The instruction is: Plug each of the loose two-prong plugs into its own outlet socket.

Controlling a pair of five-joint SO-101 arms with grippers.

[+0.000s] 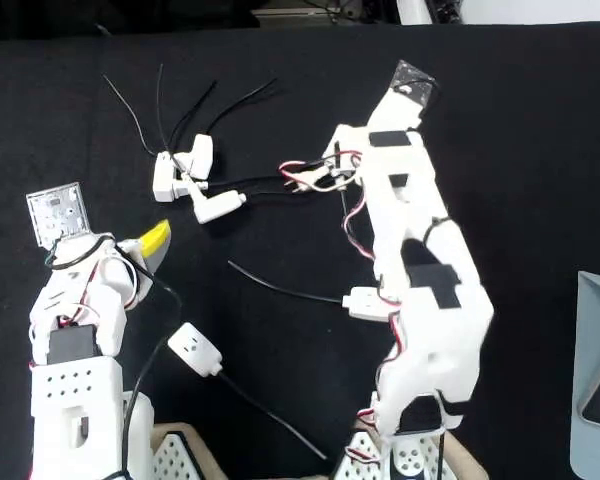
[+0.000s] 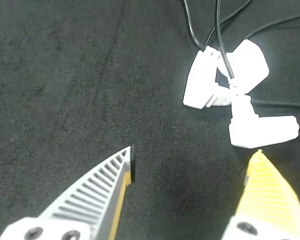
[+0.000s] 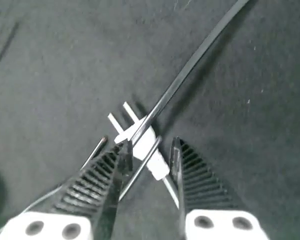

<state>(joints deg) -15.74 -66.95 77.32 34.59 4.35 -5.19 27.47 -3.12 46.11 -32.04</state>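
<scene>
My right gripper (image 3: 147, 145) is opening around a white two-prong plug (image 3: 142, 142), whose prongs point away from the wrist, and a black cable (image 3: 190, 65) runs across it. In the high view that gripper (image 1: 315, 178) sits at mid-table, right of a cluster of white plugs and sockets (image 1: 185, 175). My left gripper (image 2: 195, 151) stands open over bare cloth, with the same cluster (image 2: 230, 95) just beyond its yellow finger (image 2: 267, 195). A white outlet socket (image 1: 195, 350) lies near the left arm (image 1: 80, 330). Another white connector (image 1: 365, 302) lies against the right arm.
A black cloth (image 1: 280, 240) covers the table. Thin black cables (image 1: 180, 105) fan out behind the cluster. A grey tray (image 1: 595, 380) sits at the right edge. Another cable (image 1: 280, 290) crosses the middle.
</scene>
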